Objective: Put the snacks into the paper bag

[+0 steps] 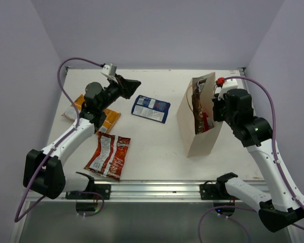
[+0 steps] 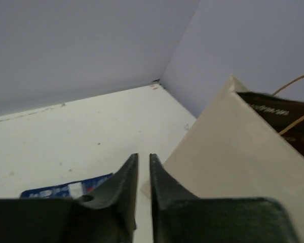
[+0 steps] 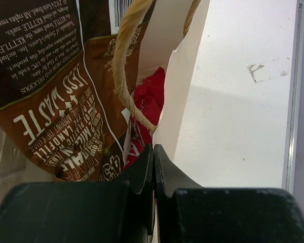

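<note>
The beige paper bag (image 1: 196, 132) stands at the right, its mouth facing my right arm. A dark brown packet (image 1: 198, 104) and a red packet (image 1: 205, 121) are inside it, and both show close up in the right wrist view, the brown one (image 3: 50, 91) and the red one (image 3: 148, 98). My right gripper (image 3: 153, 149) is shut on the bag's wall edge (image 3: 178, 101). My left gripper (image 1: 135, 83) hovers slightly open and empty above the blue packet (image 1: 151, 109). The orange packet (image 1: 107, 119) lies partly under the left arm. A red-and-white packet (image 1: 100, 152) lies near the front.
A loop handle (image 3: 122, 66) hangs in front of the brown packet. The left wrist view shows the bag's side (image 2: 233, 147), the blue packet (image 2: 66, 190) and the table's far corner. A metal rail (image 1: 157, 190) runs along the near edge.
</note>
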Motion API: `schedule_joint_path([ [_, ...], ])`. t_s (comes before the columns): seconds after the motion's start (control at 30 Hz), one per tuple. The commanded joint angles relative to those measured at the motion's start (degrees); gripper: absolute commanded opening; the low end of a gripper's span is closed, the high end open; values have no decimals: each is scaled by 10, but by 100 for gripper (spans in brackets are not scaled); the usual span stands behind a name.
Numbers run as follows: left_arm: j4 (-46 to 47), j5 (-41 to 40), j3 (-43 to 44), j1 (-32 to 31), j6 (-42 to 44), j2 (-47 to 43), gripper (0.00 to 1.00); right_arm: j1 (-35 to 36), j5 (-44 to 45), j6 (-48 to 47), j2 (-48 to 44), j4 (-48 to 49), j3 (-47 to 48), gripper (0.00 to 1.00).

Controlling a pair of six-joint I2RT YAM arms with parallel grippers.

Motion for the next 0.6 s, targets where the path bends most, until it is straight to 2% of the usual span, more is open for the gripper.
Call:
schedule_joint_path([
  [0.0,-96,-60,-8,-4,56,29,40,5,4,-6,0,3,-1,0],
  [0.1,-102,-98,-12,-32,81,60,63,5,1,-6,3,3,1,0],
  [0.17,-114,-126,-4,-50,85,92,66,4,0,-6,4,2,1,2],
  [0.2,-115,-128,5,-50,83,134,70,5,-2,-5,3,2,1,2],
  [0.23,-122,-139,13,-50,82,157,87,4,-2,-6,3,2,1,2],
  [0.33,-148,-186,48,-50,80,230,89,4,2,-6,-1,1,-1,3],
  [0.37,-162,-202,76,-50,82,260,100,4,1,-6,-2,1,-1,4],
  [0.43,-204,-225,108,-50,91,291,100,5,3,-6,-2,2,-1,4],
  [0.57,-206,-252,144,-50,106,354,100,4,1,-7,3,2,-2,4],
])
